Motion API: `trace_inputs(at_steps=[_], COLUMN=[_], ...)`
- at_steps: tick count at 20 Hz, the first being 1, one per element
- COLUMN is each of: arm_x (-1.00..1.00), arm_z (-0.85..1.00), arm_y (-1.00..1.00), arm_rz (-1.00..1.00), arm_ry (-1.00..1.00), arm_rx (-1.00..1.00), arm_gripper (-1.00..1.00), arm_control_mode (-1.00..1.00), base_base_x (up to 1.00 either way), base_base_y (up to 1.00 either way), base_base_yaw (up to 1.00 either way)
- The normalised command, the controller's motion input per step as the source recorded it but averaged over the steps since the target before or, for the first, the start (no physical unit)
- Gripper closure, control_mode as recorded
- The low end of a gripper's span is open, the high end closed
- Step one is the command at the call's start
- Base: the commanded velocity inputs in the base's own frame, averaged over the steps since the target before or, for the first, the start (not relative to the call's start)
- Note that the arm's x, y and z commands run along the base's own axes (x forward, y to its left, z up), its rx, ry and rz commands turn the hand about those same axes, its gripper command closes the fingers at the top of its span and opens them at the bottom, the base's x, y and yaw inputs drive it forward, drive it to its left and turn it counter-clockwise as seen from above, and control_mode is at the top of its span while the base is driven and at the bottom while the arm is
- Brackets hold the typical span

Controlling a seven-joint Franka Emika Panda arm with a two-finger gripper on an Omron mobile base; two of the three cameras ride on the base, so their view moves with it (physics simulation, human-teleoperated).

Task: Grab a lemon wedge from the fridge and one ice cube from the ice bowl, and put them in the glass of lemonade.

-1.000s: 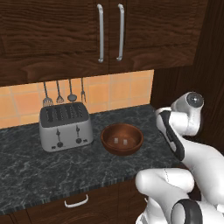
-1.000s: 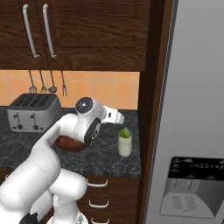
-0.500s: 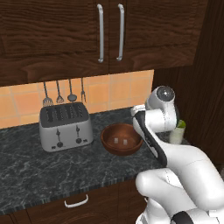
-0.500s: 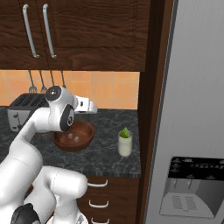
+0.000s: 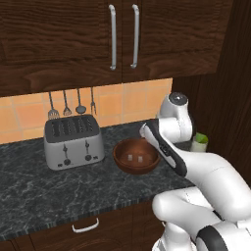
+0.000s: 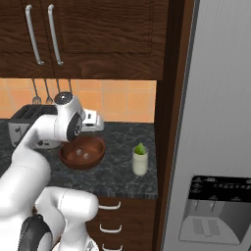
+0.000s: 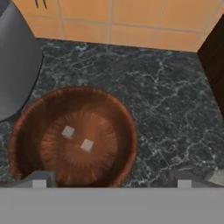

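Note:
The reddish-brown ice bowl (image 5: 136,156) (image 6: 82,152) (image 7: 72,136) sits on the dark counter with two whitish ice cubes (image 7: 87,145) (image 7: 68,131) in its middle. My gripper (image 7: 111,180) hovers above the bowl's near rim, open, its fingertips (image 7: 40,179) wide apart with nothing between them. The glass of lemonade (image 6: 139,162) (image 5: 198,143) stands to the right of the bowl, and a yellow-green lemon wedge (image 6: 140,148) rests at its top. The grey fridge (image 6: 215,122) fills the right side, doors shut.
A steel toaster (image 5: 73,141) stands left of the bowl, with utensils (image 5: 71,104) hanging on the tiled wall behind. Dark wooden cabinets (image 5: 122,34) hang overhead. A dark wooden panel (image 6: 166,122) separates the counter from the fridge.
The arm has swung left from beside the glass to above the ice bowl, and the hand now points down over it. Bowl, cubes and glass have not moved.

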Motion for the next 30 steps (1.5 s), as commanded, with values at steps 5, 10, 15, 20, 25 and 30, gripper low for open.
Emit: trace_inputs(at_steps=[5, 10, 15, 20, 25, 30], arm_x=[0.20, 0.06, 0.36, 0.37, 0.09, 0.19], arm_z=[-0.41, -0.76, -0.70, -0.44, 0.00, -0.22], arm_y=[0.30, 0.12, 0.36, 0.13, 0.00, 0.00], arm_rz=[0.05, 0.00, 0.01, 0.02, 0.05, 0.04], arm_ry=[0.39, 0.00, 0.00, 0.04, 0.24, 0.30], arm_rx=[-0.01, 0.00, 0.00, 0.00, 0.00, 0.00], arm_gripper=[-1.00, -1.00, -1.00, -1.00, -1.00, -1.00], arm_control_mode=[-1.00, -1.00, -1.00, -1.00, -1.00, -1.00], base_base_x=[0.00, 0.00, 0.00, 0.00, 0.00, 0.00], base_base_y=[0.00, 0.00, 0.00, 0.00, 0.00, 0.00], base_base_yaw=[0.00, 0.00, 0.00, 0.00, 0.00, 0.00])
